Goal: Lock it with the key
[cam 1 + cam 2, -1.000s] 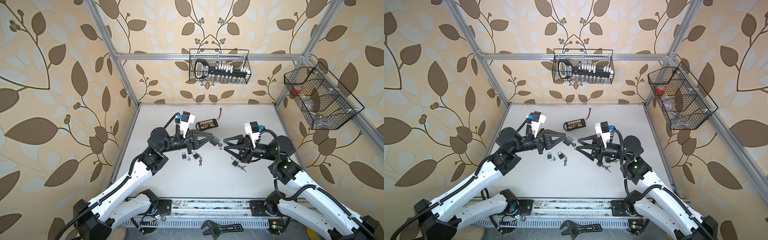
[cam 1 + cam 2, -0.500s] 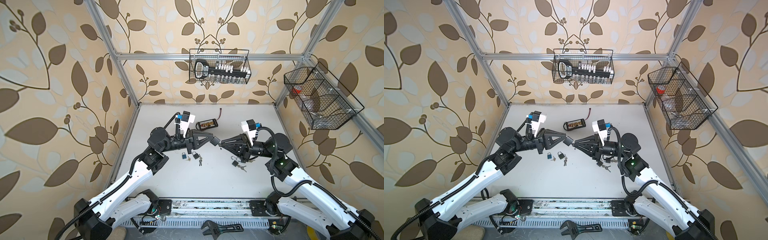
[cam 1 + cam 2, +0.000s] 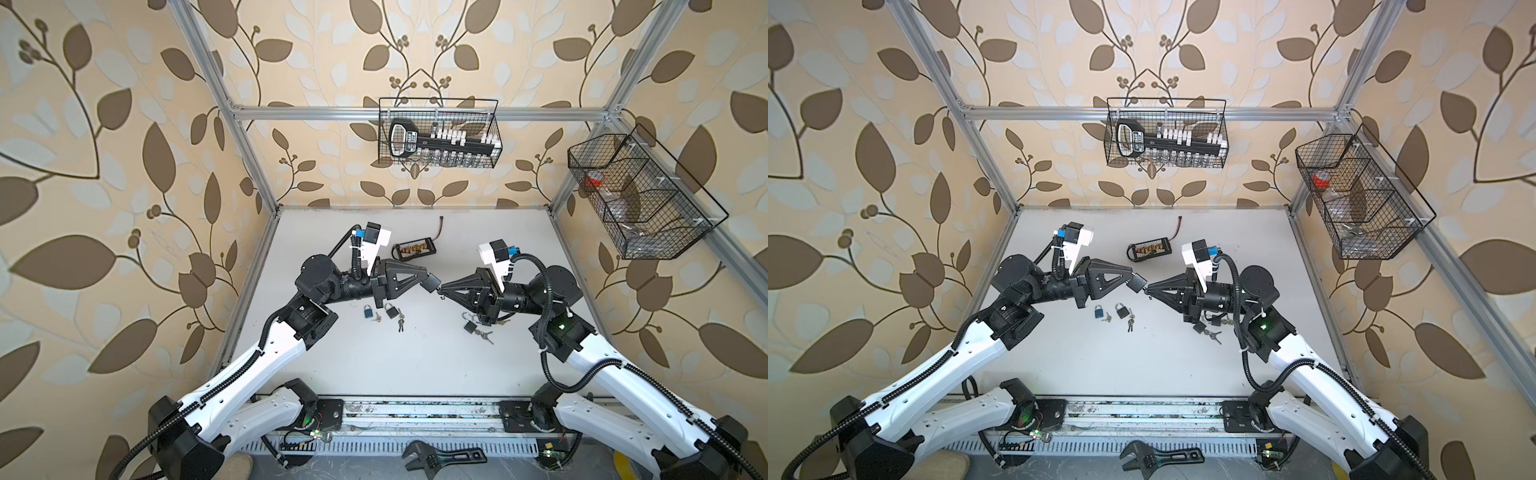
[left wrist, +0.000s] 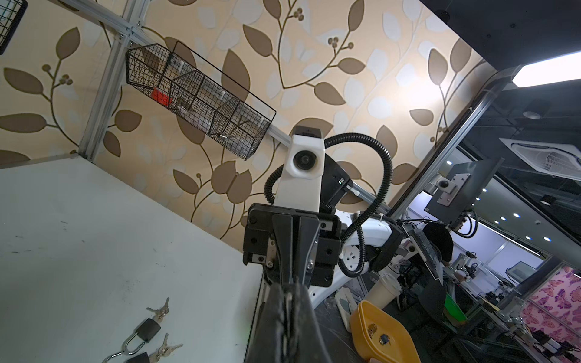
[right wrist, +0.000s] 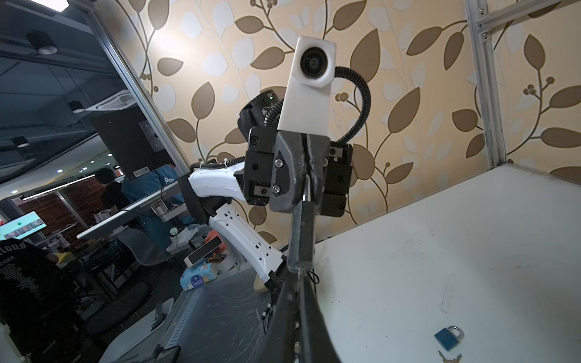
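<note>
Above the white table (image 3: 374,365), left claw (image 3: 427,283) clamps a padlock (image 3: 433,284), right claw (image 3: 444,288) pinched together, leafy walls (image 3: 104,166).

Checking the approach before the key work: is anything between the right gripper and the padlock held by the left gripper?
Nothing visible. The left gripper holds the black padlock in the air, and the shut right gripper meets it tip-on. The other padlocks lie on the table below, off that line.

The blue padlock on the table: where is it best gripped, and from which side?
Probably the body of the blue padlock, from straight above, jaws across its narrow side edges: it lies flat, and its thin shackle offers less hold.
</note>
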You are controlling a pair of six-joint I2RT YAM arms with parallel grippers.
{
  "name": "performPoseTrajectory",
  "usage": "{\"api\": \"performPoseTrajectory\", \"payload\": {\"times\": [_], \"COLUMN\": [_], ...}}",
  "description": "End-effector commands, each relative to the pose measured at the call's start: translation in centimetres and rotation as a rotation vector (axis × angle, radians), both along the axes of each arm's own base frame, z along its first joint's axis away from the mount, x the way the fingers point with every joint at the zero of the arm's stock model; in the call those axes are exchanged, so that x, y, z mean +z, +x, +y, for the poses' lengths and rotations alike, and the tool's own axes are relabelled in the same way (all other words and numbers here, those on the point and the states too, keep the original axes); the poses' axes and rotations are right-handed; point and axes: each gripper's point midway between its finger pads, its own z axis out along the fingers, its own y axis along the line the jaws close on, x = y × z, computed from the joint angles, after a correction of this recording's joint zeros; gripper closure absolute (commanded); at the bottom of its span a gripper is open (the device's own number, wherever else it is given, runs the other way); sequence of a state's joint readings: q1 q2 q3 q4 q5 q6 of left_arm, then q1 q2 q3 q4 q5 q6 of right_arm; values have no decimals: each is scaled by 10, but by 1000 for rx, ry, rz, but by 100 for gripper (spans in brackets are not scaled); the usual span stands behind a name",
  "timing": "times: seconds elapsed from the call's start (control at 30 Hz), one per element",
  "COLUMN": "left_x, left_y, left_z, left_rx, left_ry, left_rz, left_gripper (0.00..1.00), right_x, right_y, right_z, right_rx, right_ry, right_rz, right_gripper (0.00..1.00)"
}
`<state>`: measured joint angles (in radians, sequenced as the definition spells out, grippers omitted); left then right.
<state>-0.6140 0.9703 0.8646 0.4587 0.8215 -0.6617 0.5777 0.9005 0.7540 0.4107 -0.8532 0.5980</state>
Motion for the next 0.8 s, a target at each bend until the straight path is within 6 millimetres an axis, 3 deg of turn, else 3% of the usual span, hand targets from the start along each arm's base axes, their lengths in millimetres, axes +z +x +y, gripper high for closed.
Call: {"api": "performPoseTrajectory", "payload": {"times": [0.0, 0.13, 0.37, 0.53, 0.67, 0.77], "left_x": [30, 34, 60, 72, 58, 36], "left_y": [-14, -14, -22, -28, -18, -3], "left_z": [10, 16, 30, 27, 20, 14], "left_rx": [-6, 43, 102, 66, 68, 88], "left_ry": [-65, -56, -40, 3, 82, 218], "left_rz": [-97, -107, -180, -198, -157, -100], "left_gripper": [100, 100, 100, 100, 100, 100], "right_x": [23, 20, 0, -7, -26, -67], "right_y": [-11, -14, -22, -23, 2, 32], "right_z": [-4, -8, -14, -21, -28, -39], "right_rx": [8, -5, -16, -65, -220, -384], "right_ry": [37, 27, -22, -39, -127, -235], "right_rz": [-68, -75, -60, -64, -49, 9], "right_gripper": [100, 100, 100, 100, 100, 100]}}
